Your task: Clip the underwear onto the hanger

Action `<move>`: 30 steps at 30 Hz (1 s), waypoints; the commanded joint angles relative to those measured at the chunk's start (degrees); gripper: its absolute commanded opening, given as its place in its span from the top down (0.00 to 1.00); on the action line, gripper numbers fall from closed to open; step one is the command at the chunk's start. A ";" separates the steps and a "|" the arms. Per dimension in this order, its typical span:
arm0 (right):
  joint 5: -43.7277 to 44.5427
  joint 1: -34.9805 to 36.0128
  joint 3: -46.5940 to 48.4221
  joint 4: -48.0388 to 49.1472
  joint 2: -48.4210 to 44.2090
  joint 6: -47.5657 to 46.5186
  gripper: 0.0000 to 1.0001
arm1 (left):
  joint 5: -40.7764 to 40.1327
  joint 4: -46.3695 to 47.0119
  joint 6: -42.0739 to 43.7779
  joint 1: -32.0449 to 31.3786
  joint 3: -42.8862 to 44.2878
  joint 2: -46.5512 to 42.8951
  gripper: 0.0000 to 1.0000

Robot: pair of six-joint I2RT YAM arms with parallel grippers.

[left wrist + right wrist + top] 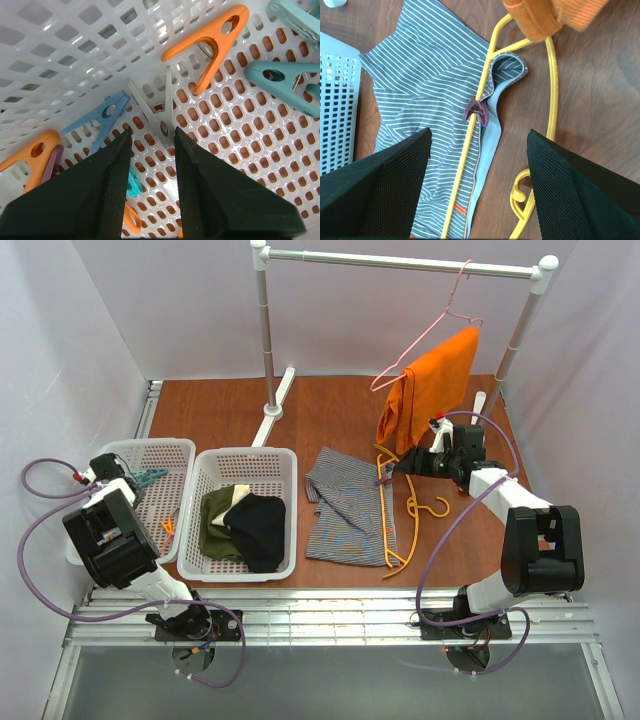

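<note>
Left gripper [152, 136] is down inside the white peg basket [150, 444]; jaws stand narrow with a slim gap, and the pinched end of a white peg [159, 112] lies in that gap; I cannot tell whether the pads touch it. An orange peg [215, 40], a blue peg [102, 122] and a teal peg [282, 80] lie around it on the mesh floor.

Right gripper [479, 131] hangs over the garment with jaws spread wide, gripping nothing.

The underwear [345, 505] lies flat on the table, just right of the second basket [250, 455], which holds black and olive clothes. The hanger [390, 530] lies along the underwear's right edge, hook pointing right; in the right wrist view its thin bar crosses the waistband. A maroon peg [476, 111] sits on that bar where it meets the waistband.

An orange cloth [435, 385] hangs from the rail at the back.
</note>
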 commanded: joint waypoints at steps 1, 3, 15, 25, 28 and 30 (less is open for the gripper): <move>-0.97 -0.21 1.78 0.29 0.09 -0.50 0.31 | -2.05 1.98 0.74 -0.60 -0.71 0.33 0.71; -1.15 -0.21 1.87 0.29 0.26 -0.50 0.32 | -2.40 2.16 0.74 -1.04 -0.53 1.46 0.73; -1.06 -0.21 1.78 0.29 0.35 -0.67 0.32 | -3.10 2.95 2.41 -5.96 -1.50 0.69 0.97; -1.15 -0.21 1.87 0.38 0.44 -0.59 0.32 | 0.06 -1.18 2.59 -13.35 -1.15 -7.49 1.00; -1.24 -0.21 1.96 0.38 0.44 -0.50 0.32 | 1.99 -3.64 1.98 -13.53 -0.97 -11.44 1.00; -1.41 -0.21 2.22 0.47 0.44 -0.24 0.32 | 4.61 -5.74 1.62 -13.44 -0.97 -13.11 1.00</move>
